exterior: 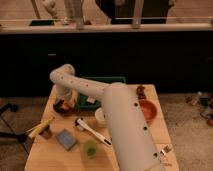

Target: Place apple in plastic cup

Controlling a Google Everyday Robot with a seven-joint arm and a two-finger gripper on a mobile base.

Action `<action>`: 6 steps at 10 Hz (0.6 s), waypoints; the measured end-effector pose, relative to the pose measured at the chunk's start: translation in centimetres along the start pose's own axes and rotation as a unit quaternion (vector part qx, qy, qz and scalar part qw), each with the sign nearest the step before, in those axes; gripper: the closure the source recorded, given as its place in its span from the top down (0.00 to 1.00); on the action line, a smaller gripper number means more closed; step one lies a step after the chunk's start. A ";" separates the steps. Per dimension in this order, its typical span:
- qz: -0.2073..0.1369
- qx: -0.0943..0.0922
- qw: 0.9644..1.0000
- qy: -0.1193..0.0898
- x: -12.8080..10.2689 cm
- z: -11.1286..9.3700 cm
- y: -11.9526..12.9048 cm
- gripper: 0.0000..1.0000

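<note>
The apple point(65, 105) is a small orange-red fruit lying in a dark bowl point(59, 110) at the table's left. My gripper point(63, 101) hangs from the white arm's bend and is right over the bowl, at the apple. The plastic cup point(90, 148) is light green and stands near the table's front, below and to the right of the bowl, apart from the gripper. My white arm point(125, 125) crosses the table's middle and hides part of it.
A white cup point(101, 116) stands beside the arm. An orange bowl point(149, 110) is at the right. A green tray point(100, 82) is at the back. A white brush point(92, 132), a blue sponge point(66, 140) and a yellow item point(39, 128) lie at the front left.
</note>
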 end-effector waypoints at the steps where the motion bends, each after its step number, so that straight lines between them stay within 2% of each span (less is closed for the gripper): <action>1: 0.000 0.001 1.000 0.000 0.0 0.1 0.1 0.45; 3: 0.000 0.003 1.000 0.000 -0.1 0.1 0.3 0.23; 6: -0.001 0.008 1.000 0.012 -0.1 -0.9 0.3 0.00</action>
